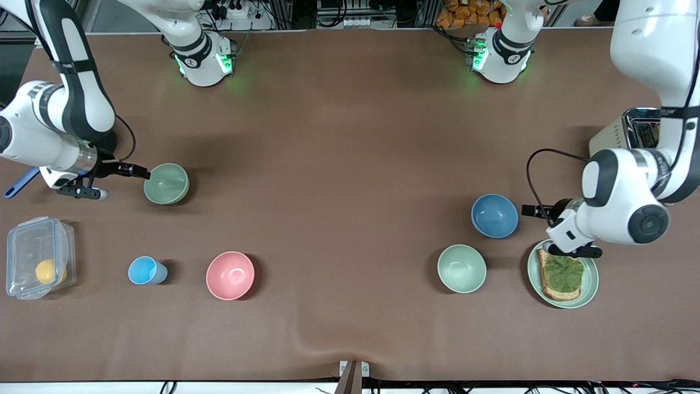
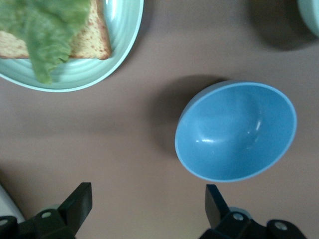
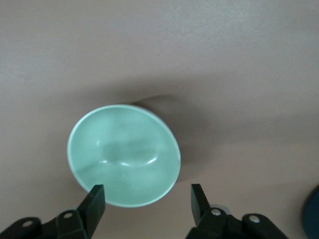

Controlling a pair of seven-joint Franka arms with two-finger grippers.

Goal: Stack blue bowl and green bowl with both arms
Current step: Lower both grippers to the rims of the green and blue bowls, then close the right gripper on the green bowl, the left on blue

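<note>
Front view shows the green bowl (image 1: 166, 184) on the left part of the worktop at the right arm's end, with the right gripper (image 1: 136, 171) just beside its rim, fingers (image 3: 94, 201) spread apart and holding nothing. Toward the left arm's end sits the blue bowl (image 1: 494, 215), upright on the brown worktop (image 1: 339, 164). The left gripper (image 1: 533, 212) hangs just beside it, jaws parted and empty, next to the green plate (image 1: 589, 284) carrying toast (image 1: 560, 275).
</note>
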